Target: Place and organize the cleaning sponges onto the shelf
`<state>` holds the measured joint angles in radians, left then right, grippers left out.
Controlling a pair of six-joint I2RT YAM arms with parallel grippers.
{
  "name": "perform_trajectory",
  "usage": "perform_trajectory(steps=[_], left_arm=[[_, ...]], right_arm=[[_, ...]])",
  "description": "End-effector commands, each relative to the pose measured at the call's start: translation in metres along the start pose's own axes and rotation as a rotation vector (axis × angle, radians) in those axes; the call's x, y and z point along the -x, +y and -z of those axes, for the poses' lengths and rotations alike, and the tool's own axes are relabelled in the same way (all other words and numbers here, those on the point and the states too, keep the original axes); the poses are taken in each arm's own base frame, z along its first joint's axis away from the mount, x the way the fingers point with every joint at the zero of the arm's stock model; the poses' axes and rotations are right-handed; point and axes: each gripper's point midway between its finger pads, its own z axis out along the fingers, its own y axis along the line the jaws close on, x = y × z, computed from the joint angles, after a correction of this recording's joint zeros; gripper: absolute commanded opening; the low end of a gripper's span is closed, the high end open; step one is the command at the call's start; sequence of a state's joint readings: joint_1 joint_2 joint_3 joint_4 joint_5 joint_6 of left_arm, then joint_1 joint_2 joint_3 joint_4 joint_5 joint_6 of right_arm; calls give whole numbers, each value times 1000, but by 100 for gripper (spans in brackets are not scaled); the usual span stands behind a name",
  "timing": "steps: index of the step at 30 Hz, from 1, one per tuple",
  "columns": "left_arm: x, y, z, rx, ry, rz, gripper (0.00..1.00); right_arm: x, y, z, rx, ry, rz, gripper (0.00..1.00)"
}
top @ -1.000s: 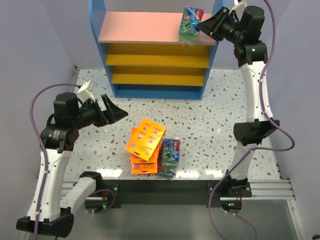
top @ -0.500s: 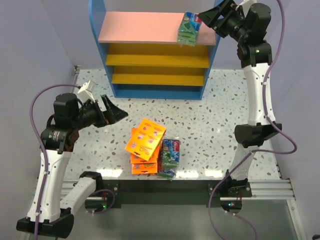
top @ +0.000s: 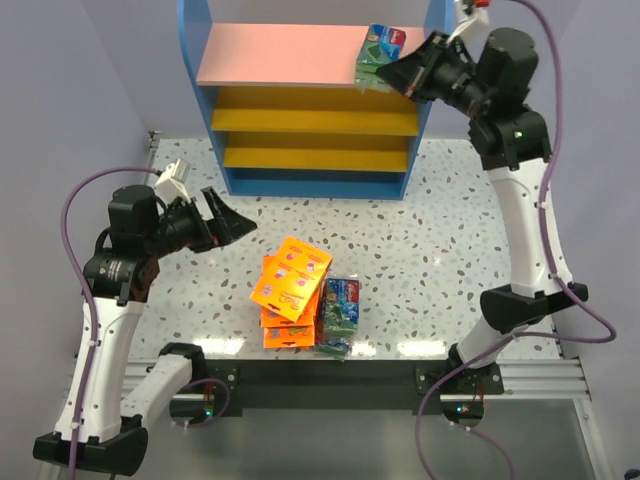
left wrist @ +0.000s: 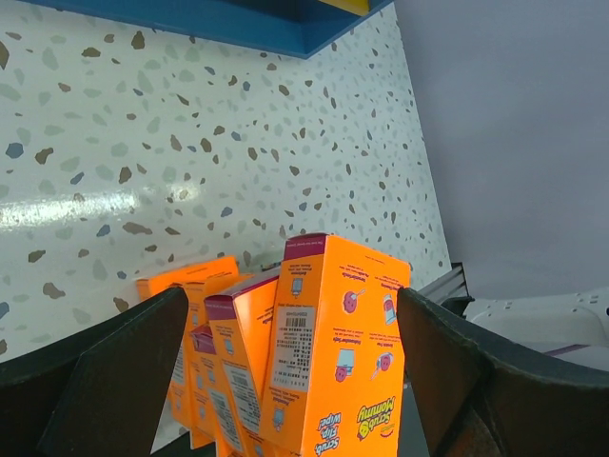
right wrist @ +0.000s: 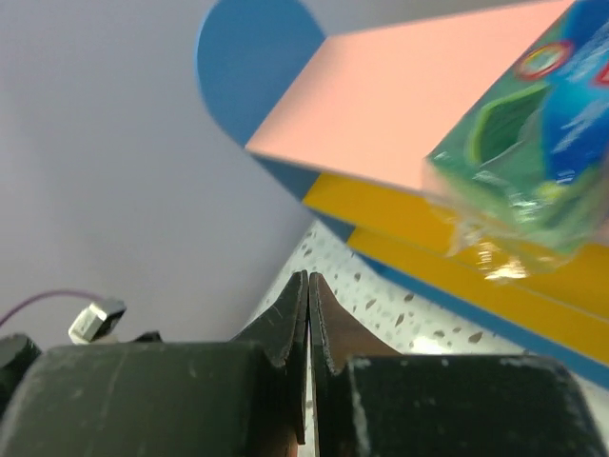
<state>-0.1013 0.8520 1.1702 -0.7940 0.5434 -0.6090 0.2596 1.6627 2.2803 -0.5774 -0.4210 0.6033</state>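
1. Since half a second ago the right tool [top: 392, 76] has moved to the front right corner of the shelf's pink top board [top: 280, 55]; the left arm has not shifted.
2. Seen from the right wrist, the right tool's two fingers are pressed together with nothing between them.
3. One green-and-blue sponge pack [top: 379, 52] sits at the right end of the top board, just beside the right tool; whether they touch cannot be told.
4. Both yellow lower boards [top: 314, 122] carry no sponges.
5. Spread wide and holding nothing, the left tool [top: 237, 226] hangs over the bench [top: 430, 240], up and to the left of the loose sponges.
6. An untidy pile of orange sponge packs [top: 290, 290] lies near the front edge of the bench, the top one skewed across the others.
7. Green-and-blue wrapped packs [top: 338, 312] lie touching the pile's right side; how many cannot be told.
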Motion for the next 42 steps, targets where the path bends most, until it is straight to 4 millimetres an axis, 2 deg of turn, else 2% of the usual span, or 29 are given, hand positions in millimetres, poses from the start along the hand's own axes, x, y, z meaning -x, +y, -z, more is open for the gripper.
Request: perform_trajectory(steps=[1, 2, 9, 16, 17, 22, 23, 24, 30, 31, 32, 33, 35, 36, 37, 38, 39, 40, 41, 42], left_arm=[[5, -4, -3, -26, -25, 0, 96], [5, -5, -2, -25, -29, 0, 96], [-2, 0, 4, -5, -29, 0, 96], [-10, 2, 12, 9, -36, -2, 97], [-10, 2, 12, 11, -35, -1, 97], [-12, 3, 13, 16, -31, 1, 97], [-12, 4, 12, 16, -31, -2, 97], [-12, 3, 12, 13, -27, -1, 97], [-11, 1, 9, -3, -18, -1, 97], [-11, 0, 9, -5, -15, 1, 98], [-12, 0, 9, -8, -9, 5, 98], [-13, -1, 8, -14, -6, 10, 98], [-13, -2, 9, -16, -6, 18, 100], [-14, -2, 10, -16, -9, 23, 100], [-14, -2, 11, -12, -12, 31, 100], [-15, -1, 12, -6, -16, 37, 100], [-18, 2, 13, 13, -10, 54, 100], [-20, 2, 15, 17, -6, 75, 100], [-24, 3, 16, 23, 1, 88, 100], [-32, 5, 20, 34, 19, 109, 100]], right_arm=[[-53, -4, -26, 5, 143, 21, 0], [-61, -2, -31, 5, 152, 20, 0], [-71, -51, -59, -180, 118, 6, 0], [-54, -78, -72, -268, 58, -27, 0], [-44, -80, -70, -279, 33, -26, 0], [-40, -98, -80, -291, 22, -66, 0], [-35, -97, -80, -274, 18, -70, 0], [-38, -102, -85, -271, 32, -78, 0], [-37, -94, -92, -144, 48, -94, 0], [-31, -82, -90, -78, 43, -96, 0], [-37, -82, -91, -59, 59, -108, 0], [-34, -72, -88, -18, 55, -96, 0], [-37, -57, -73, 22, 65, -94, 2], [-34, -46, -65, 51, 56, -82, 9], [-56, -49, -61, 49, 106, -103, 11], [-48, -27, -39, 84, 86, -83, 18], [-56, -23, -31, 91, 102, -75, 25], [-82, -29, -27, 76, 159, -92, 32], [-78, -12, -4, 96, 143, -69, 37], [-87, -11, 4, 91, 162, -70, 51]])
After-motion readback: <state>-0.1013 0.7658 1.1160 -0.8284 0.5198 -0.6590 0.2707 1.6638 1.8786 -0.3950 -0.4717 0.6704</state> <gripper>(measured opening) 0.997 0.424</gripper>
